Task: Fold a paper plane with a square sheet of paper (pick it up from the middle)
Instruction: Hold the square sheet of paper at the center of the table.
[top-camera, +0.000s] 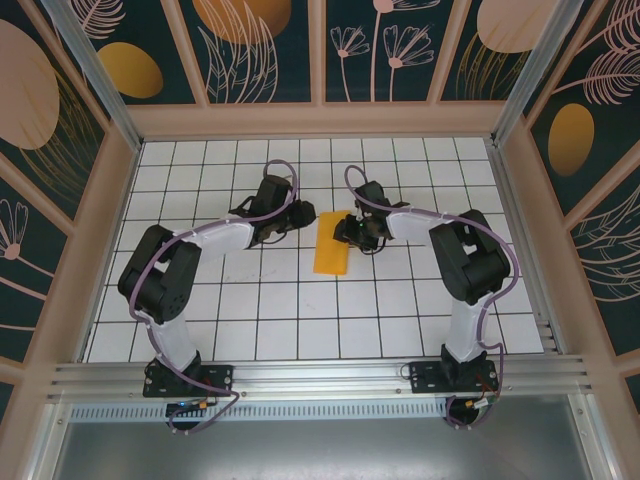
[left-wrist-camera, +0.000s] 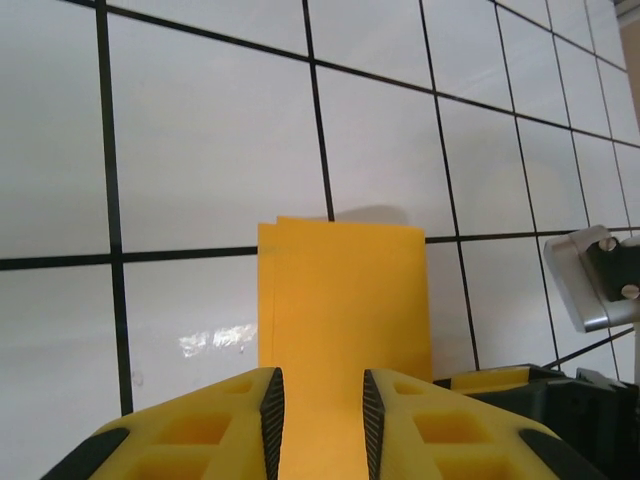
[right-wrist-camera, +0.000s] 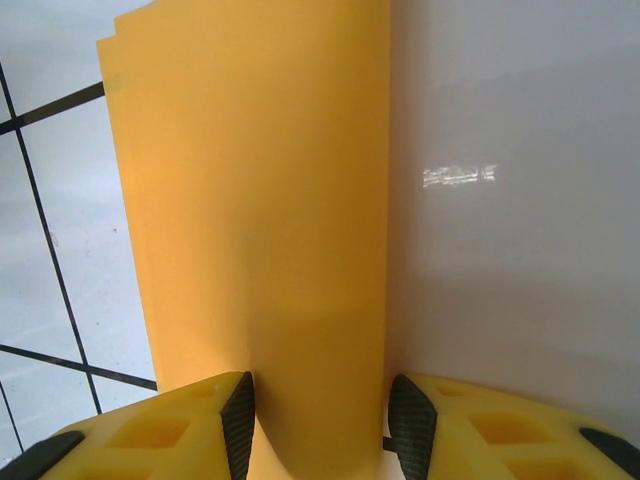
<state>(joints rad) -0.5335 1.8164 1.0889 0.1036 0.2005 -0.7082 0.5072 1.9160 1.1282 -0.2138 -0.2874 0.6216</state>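
Hovering just left of the sheet of paper (left-wrist-camera: 340, 300) with the left gripper (left-wrist-camera: 320, 395), jaws parted and clasping nothing. Reaching in from the opposite side with the right gripper (right-wrist-camera: 320, 400), likewise loosened, pads apart over the orange surface. Lying flat as a doubled oblong mid-table (top-camera: 250, 300), between both grippers. Probably risking a skewed crease: snagging a loose layer, dragging the layers out of line.

The paper (top-camera: 331, 243) is flanked close by the left gripper (top-camera: 306, 220) and right gripper (top-camera: 348, 232); its near and far sides are free. Bare table (top-camera: 300, 320) lies open in front, and walls (top-camera: 320, 120) close it at the back and sides
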